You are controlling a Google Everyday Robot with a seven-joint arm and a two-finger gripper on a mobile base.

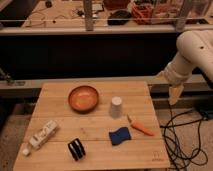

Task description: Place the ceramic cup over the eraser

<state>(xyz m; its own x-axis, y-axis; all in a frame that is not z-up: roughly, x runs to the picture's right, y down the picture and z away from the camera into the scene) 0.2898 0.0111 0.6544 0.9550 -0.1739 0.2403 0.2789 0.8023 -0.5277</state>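
A white ceramic cup (116,106) stands upside down on the wooden table (60,97), right of centre. A small black block with pale stripes (76,149), which looks like the eraser, lies near the front edge, well to the left of the cup. My gripper (175,95) hangs at the end of the white arm (197,47), off the table's right edge. It is well above the height of the cup, apart from it, and holds nothing that I can see.
An orange bowl (83,98) sits left of the cup. A blue sponge (120,136) and a carrot (140,128) lie in front of the cup. A white bottle (41,136) lies at the front left. Black cables (180,145) trail on the floor at the right.
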